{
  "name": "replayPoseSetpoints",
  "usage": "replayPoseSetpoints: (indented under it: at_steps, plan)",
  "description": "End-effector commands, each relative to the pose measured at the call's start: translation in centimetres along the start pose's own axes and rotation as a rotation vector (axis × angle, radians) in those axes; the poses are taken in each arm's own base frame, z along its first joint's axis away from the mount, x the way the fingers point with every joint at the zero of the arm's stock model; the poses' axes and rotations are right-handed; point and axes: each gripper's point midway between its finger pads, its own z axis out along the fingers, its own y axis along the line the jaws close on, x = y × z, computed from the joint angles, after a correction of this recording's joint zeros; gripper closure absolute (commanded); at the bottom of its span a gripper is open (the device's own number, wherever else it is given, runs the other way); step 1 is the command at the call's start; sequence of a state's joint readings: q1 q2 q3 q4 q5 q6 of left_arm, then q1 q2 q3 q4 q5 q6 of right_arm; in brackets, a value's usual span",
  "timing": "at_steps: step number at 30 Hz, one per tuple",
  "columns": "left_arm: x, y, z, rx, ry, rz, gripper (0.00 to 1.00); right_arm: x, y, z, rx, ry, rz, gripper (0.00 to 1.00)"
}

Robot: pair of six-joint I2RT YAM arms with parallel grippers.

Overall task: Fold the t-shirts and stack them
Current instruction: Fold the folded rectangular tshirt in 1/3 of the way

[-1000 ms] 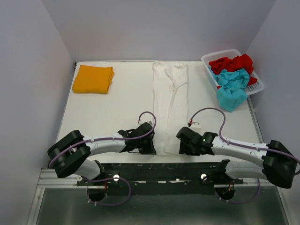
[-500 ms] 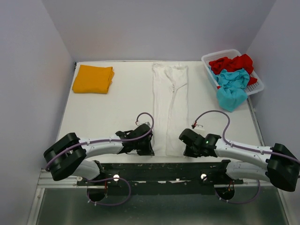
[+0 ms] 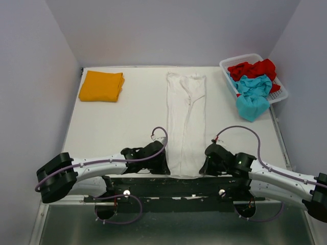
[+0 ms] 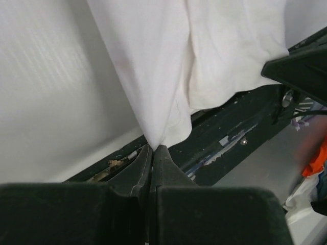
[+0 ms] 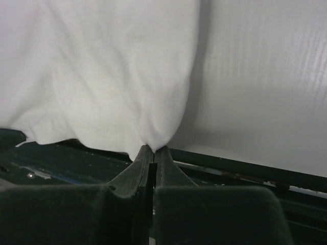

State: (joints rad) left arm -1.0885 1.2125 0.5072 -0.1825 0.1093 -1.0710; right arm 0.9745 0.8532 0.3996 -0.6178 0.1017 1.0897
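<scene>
Now the left gripper (image 4: 152, 149) and right gripper (image 5: 152, 149) each pinch 1 near hem corner of the white t-shirt (image 3: 186, 115), which stretches away ahead of them along the bench (image 3: 127, 117). Such thin bites may slip, and uneven pulling could skew the fold.

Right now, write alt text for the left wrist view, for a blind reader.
The left gripper, shut, pinches a hem corner of the white t-shirt at the edge of the white table. The cloth spreads away, overhanging the dark frame.
</scene>
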Motion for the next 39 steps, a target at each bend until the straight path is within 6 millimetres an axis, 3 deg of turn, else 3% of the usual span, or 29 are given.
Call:
replayPoseSetpoints:
  at_steps: [1,3,7,11,16,20,26,29,36,39]
  plan:
    - [-1.9,-2.9,-1.9,0.067,-0.065,0.096,1.00,-2.7,3.3,-2.2,-0.098,-0.093,-0.026,0.99]
    - [-3.9,-4.9,-2.8,0.098,-0.109,0.134,1.00,-4.7,2.9,-3.0,-0.037,-0.182,-0.019,0.99]
    - [-9.1,-5.7,-3.7,0.104,-0.196,0.112,1.00,-9.4,2.1,-4.4,0.114,-0.377,-0.002,0.99]
    - [-14.3,-5.0,-4.2,0.060,-0.269,0.084,1.00,-14.4,4.8,-4.7,0.108,-0.517,-0.049,0.99]
    - [-20.7,-5.2,-4.6,0.023,-0.343,0.085,1.00,-23.0,6.1,-4.1,0.046,-0.647,0.004,0.99]
    - [-25.1,-4.3,-3.6,-0.045,-0.346,0.070,1.00,-27.7,7.1,-3.3,0.030,-0.705,-0.008,0.99]
    - [-29.7,-2.4,-1.9,-0.072,-0.334,0.019,1.00,-31.9,6.1,0.1,0.018,-0.673,0.019,0.99]
    - [-31.2,-2.1,-1.2,-0.062,-0.322,0.019,1.00,-33.4,5.5,0.8,0.038,-0.703,0.042,0.99]
    - [-34.7,0.0,1.3,-0.107,-0.281,-0.001,1.00,-35.6,3.8,4.4,0.060,-0.679,0.086,0.99]
    - [-35.3,0.6,2.1,-0.104,-0.262,-0.017,1.00,-36.2,3.4,5.4,0.074,-0.672,0.096,0.99]
